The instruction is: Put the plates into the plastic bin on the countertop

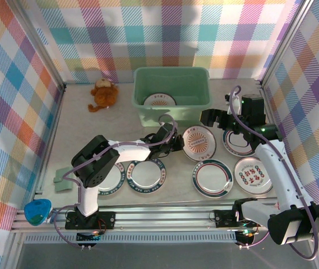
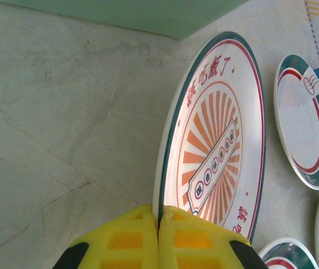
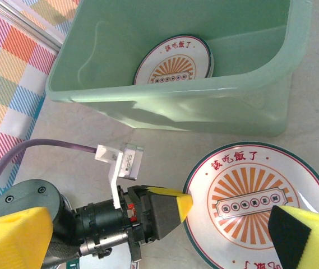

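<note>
Left hand [image 2: 159,218] pinched shut on the rim of a sunburst plate [image 2: 221,140]; right hand [image 1: 212,119] gaped wide, holding nothing.
That plate lay on the table [image 1: 92,134] just in front of the bin [image 1: 170,72], with the right hand hovering over it. 1 second plate [image 1: 160,101] sat inside the bin; 5 other plates [image 1: 212,178] lay flat on the table.
</note>
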